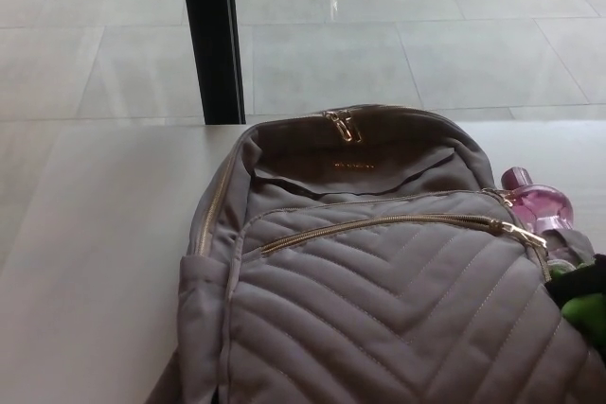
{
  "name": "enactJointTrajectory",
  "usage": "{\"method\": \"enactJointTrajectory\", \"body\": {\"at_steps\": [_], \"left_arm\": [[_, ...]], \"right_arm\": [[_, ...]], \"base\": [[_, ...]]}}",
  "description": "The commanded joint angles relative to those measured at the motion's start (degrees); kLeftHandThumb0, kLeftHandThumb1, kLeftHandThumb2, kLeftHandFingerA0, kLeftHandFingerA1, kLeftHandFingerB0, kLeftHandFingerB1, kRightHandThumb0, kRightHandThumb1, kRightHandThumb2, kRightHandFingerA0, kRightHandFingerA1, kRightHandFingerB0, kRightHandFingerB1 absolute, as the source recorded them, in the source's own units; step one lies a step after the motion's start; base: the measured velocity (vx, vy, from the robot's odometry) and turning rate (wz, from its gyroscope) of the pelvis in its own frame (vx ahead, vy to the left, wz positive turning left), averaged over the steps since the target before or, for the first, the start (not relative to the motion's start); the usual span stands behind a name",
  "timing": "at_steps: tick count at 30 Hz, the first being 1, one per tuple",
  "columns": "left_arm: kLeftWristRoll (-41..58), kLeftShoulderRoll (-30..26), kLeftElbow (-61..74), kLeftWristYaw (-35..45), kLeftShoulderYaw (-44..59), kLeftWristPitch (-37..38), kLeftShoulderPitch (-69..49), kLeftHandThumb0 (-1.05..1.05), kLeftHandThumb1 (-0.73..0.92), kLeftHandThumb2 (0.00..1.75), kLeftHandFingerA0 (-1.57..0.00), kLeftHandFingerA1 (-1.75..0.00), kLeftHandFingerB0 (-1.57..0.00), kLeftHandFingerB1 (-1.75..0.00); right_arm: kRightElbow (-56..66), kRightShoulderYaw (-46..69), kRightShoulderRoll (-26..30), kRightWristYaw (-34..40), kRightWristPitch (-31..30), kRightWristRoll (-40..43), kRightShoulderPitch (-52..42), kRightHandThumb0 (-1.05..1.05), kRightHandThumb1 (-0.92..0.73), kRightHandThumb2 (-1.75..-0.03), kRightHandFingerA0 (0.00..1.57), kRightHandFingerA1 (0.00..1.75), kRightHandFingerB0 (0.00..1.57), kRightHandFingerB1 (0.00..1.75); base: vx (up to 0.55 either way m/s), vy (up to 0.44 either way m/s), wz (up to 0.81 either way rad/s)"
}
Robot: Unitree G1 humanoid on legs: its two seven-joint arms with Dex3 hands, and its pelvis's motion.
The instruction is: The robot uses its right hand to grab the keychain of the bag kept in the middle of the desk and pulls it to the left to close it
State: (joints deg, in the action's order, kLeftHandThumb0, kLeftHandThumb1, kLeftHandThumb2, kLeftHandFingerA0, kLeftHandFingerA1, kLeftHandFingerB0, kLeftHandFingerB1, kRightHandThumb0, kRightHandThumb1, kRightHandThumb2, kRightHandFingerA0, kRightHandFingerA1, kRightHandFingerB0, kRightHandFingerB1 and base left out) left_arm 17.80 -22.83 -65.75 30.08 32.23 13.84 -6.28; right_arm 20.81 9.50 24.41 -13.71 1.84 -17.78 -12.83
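A grey-brown quilted backpack (pixel 379 300) lies on the white desk (pixel 95 262), filling the middle and right of the head view. Its front pocket zip (pixel 379 224) runs in gold across the bag. The gold zip pull (pixel 524 233) sits at the right end of that zip. At the right edge, just below and right of the pull, a black shape with a green patch shows: my right hand (pixel 579 300). Most of it is cut off by the frame. It is not touching the pull. My left hand does not show.
A pink bottle (pixel 540 203) stands in the bag's right side pocket, just above my right hand. A second pair of gold zip pulls (pixel 343 125) sits at the bag's top. A black post (pixel 213 35) rises behind the desk's far edge, with tiled floor beyond.
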Motion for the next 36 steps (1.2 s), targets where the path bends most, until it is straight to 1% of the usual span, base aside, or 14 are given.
{"method": "enactJointTrajectory", "body": {"at_steps": [1, 4, 7, 10, 11, 17, 20, 22, 23, 25, 26, 33, 34, 36], "left_arm": [[1.34, -0.92, -0.47, 0.73, 0.50, 0.97, -0.10, -1.05, 0.65, 0.72, -0.95, -1.13, -0.95, -1.03], [1.74, -0.72, 0.13, 1.74, 0.64, 1.22, -0.52, -1.05, 0.64, 0.72, -0.94, -1.14, -0.95, -1.03], [1.73, -0.49, -0.05, 1.37, 0.48, 1.34, -0.58, -1.05, 0.66, 0.72, -0.97, -1.11, -0.98, -1.00], [1.97, -0.44, -0.16, 1.53, 0.52, 0.85, -0.43, -1.05, 0.67, 0.73, -0.95, -1.13, -0.95, -1.02], [1.95, -0.45, -0.15, 1.42, 0.48, 0.85, -0.44, -1.05, 0.68, 0.73, -0.95, -1.13, -0.95, -1.02], [1.89, -0.71, -0.34, 1.18, 0.38, 1.08, -0.55, -1.05, 0.70, 0.74, -0.94, -1.13, -0.95, -1.01], [2.38, -0.63, -0.45, 2.17, 0.67, 1.05, -0.69, -1.05, 0.72, 0.77, -0.93, -1.15, -0.94, -1.01], [2.31, -0.67, -0.38, 1.95, 0.61, 1.01, -0.69, -1.05, 0.72, 0.77, -0.94, -1.14, -0.95, -1.01], [2.21, -0.70, -0.40, 1.69, 0.51, 0.85, -0.64, -1.05, 0.73, 0.74, -0.94, -1.13, -0.94, -1.01], [2.19, -0.82, -0.33, 1.37, 0.51, 0.84, -0.48, -1.05, 0.75, 0.76, -0.94, -1.14, -0.96, -1.02], [2.19, -0.79, -0.14, 1.33, 0.49, 0.89, -0.54, -1.05, 0.76, 0.78, -0.94, -1.15, -0.95, -1.02], [2.26, -1.03, 0.17, 0.71, 0.54, 0.21, -0.36, -1.05, 0.76, 0.78, -0.94, -1.15, -0.96, -1.03], [2.14, -0.98, 0.75, 0.75, 0.36, 0.21, -0.49, -1.05, 0.77, 0.79, -0.91, -1.17, -0.94, -1.06], [2.00, -1.06, 0.70, 0.56, 0.23, 0.01, -0.30, -1.05, 0.77, 0.78, -0.91, -1.19, -0.93, -1.08]], "right_arm": [[-3.33, 2.00, -4.53, 7.03, 8.61, 3.19, 1.40, -0.25, -0.60, -1.14, 0.92, 1.60, 0.79, 1.33], [-5.27, 3.46, -6.14, 8.29, 12.26, 5.07, 2.45, -0.23, -0.60, -1.12, 0.95, 1.56, 0.78, 1.39], [-5.55, 4.56, -7.29, 9.37, 12.50, 4.67, 3.22, -0.25, -0.57, -1.16, 0.95, 1.54, 0.80, 1.38], [-6.77, 5.86, -8.01, 10.08, 14.05, 5.67, 4.32, -0.24, -0.59, -1.12, 0.95, 1.57, 0.81, 1.38], [-7.32, 6.20, -8.50, 10.76, 14.91, 5.86, 4.73, -0.22, -0.56, -1.11, 0.98, 1.53, 0.87, 1.31], [-9.35, 7.56, -9.11, 11.07, 16.11, 7.42, 6.49, -0.23, -0.58, -1.12, 0.97, 1.58, 0.84, 1.34], [-9.67, 8.36, -8.72, 11.11, 15.33, 7.45, 6.51, -0.20, -0.57, -1.12, 1.01, 1.54, 0.83, 1.36], [-9.83, 8.30, -8.35, 10.98, 15.34, 7.04, 6.42, -0.28, -0.58, -1.06, 0.98, 1.58, 0.82, 1.38], [-10.14, 8.28, -7.66, 9.81, 15.75, 8.00, 6.21, -0.27, -0.57, -1.08, 0.97, 1.62, 0.78, 1.44], [-10.79, 7.74, -6.40, 8.57, 16.63, 8.13, 6.25, -0.28, -0.54, -1.14, 0.95, 1.70, 0.75, 1.51], [-11.02, 7.38, -5.57, 8.36, 17.40, 7.39, 6.24, -0.28, -0.52, -1.17, 0.94, 1.74, 0.76, 1.51], [-10.98, 4.82, -2.46, 7.10, 17.90, 6.58, 7.11, -0.25, -0.52, -1.14, 0.92, 1.75, 0.74, 1.54], [-9.53, 3.33, -2.31, 6.54, 16.41, 6.36, 9.31, -0.23, -0.51, -1.16, 0.94, 1.75, 0.75, 1.51], [-9.54, 2.13, -1.84, 7.01, 17.26, 4.98, 11.11, -0.24, -0.49, -1.18, 0.95, 1.75, 0.76, 1.51]], "base": [[0.00, 0.000, 0.00], [0.00, 0.000, 0.00], [0.00, 0.000, 0.00], [0.00, 0.000, 0.00], [0.00, 0.000, 0.00], [0.00, 0.000, 0.00], [0.00, 0.000, 0.00], [0.00, 0.000, 0.00], [0.00, 0.000, 0.00], [0.00, 0.000, 0.00], [0.00, 0.000, 0.00], [0.00, 0.000, 0.00], [0.00, 0.000, 0.00], [0.00, 0.000, 0.00]]}}
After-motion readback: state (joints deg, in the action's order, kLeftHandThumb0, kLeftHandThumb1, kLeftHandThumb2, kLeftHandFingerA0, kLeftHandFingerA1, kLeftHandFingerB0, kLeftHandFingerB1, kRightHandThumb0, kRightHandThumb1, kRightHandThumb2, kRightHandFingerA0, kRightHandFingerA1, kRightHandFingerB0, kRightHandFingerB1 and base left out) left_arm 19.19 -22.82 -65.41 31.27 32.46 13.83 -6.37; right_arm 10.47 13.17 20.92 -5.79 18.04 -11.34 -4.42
